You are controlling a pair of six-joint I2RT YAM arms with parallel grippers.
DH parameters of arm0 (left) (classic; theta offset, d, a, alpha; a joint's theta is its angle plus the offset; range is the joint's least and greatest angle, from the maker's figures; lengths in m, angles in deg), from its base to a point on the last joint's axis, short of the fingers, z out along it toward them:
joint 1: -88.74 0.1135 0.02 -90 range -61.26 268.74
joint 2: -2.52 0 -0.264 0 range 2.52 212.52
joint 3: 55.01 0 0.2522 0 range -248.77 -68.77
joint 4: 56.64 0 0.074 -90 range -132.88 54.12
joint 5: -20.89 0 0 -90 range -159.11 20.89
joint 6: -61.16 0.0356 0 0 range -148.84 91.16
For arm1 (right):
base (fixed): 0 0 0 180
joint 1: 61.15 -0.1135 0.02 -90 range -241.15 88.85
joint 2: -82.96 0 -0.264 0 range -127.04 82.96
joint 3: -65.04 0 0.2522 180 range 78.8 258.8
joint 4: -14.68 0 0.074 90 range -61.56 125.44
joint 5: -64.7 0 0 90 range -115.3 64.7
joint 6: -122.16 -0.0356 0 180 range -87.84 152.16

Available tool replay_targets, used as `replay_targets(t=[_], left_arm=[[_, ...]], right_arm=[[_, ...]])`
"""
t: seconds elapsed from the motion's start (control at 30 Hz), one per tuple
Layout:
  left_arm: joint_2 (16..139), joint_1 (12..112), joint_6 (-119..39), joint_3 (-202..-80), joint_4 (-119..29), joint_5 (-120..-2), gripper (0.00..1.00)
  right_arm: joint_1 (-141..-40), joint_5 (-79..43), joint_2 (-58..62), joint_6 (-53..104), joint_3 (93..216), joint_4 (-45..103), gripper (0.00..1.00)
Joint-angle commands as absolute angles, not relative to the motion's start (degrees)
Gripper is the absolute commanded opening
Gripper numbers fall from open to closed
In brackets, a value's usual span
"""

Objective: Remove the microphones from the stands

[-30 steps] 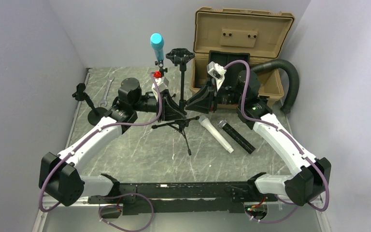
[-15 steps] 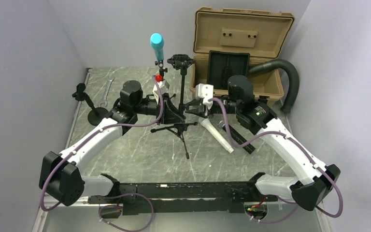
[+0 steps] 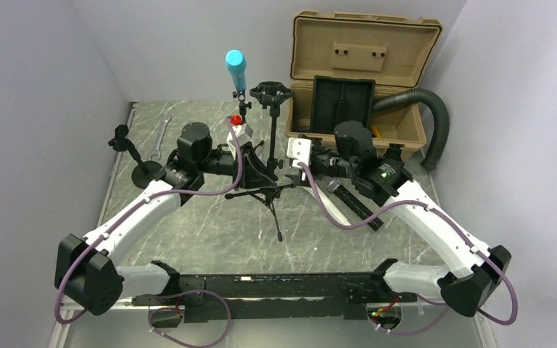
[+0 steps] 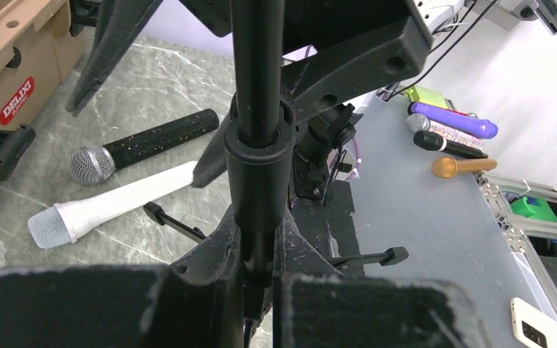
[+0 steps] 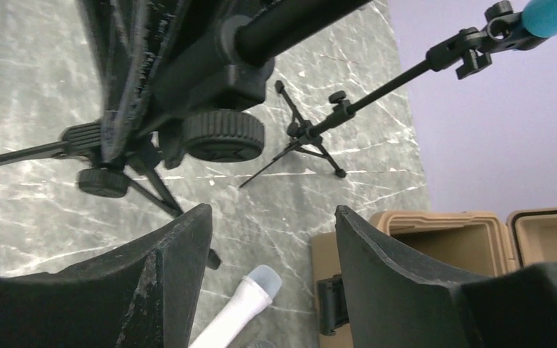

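A blue microphone point(image 3: 235, 64) sits upright in the clip of a thin stand point(image 3: 241, 98) at the back; it also shows in the right wrist view, the blue microphone point(image 5: 551, 14) at the top right. In front stands a black tripod stand point(image 3: 272, 138) with an empty clip point(image 3: 270, 90) on top. My left gripper point(image 3: 262, 172) is shut on this tripod stand's pole point(image 4: 257, 109), low down, the left gripper point(image 4: 257, 290) pinching it from both sides. My right gripper point(image 3: 288, 168) is open just right of that pole, and nothing lies between the fingers of the right gripper point(image 5: 272, 239).
A white microphone point(image 3: 337, 214) and a black microphone point(image 3: 355, 205) lie on the table under the right arm. An open tan case point(image 3: 362, 43) and a black hose point(image 3: 435, 116) are at the back right. A wrench point(image 3: 161, 134) and a small black stand point(image 3: 134, 156) are at the left.
My right gripper moved down a little beside the tripod stand's pole, and its jaws opened. The left gripper kept its hold on the pole.
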State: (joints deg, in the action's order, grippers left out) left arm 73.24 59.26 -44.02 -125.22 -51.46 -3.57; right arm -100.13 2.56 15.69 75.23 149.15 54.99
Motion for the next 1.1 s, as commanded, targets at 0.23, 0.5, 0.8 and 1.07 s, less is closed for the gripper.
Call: replay_targets(t=[0.23,0.5,0.8,1.07], left_arm=[[71.52,59.09,-36.05,-127.50,-49.52,-3.50,0.00],[70.36,58.91,-32.30,-127.55,-46.61,-3.98,0.00],[69.77,58.86,-31.74,-127.31,-46.57,-4.22,0.00],[69.67,58.86,-32.89,-126.81,-47.95,-4.00,0.00]], right_arm=[[-93.94,21.69,19.69,60.89,154.53,56.40,0.68],[-91.45,32.17,15.57,48.87,155.18,49.97,0.63],[-91.56,38.46,11.27,40.57,152.47,41.22,0.47],[-92.26,37.70,10.80,41.29,150.66,40.43,0.27]])
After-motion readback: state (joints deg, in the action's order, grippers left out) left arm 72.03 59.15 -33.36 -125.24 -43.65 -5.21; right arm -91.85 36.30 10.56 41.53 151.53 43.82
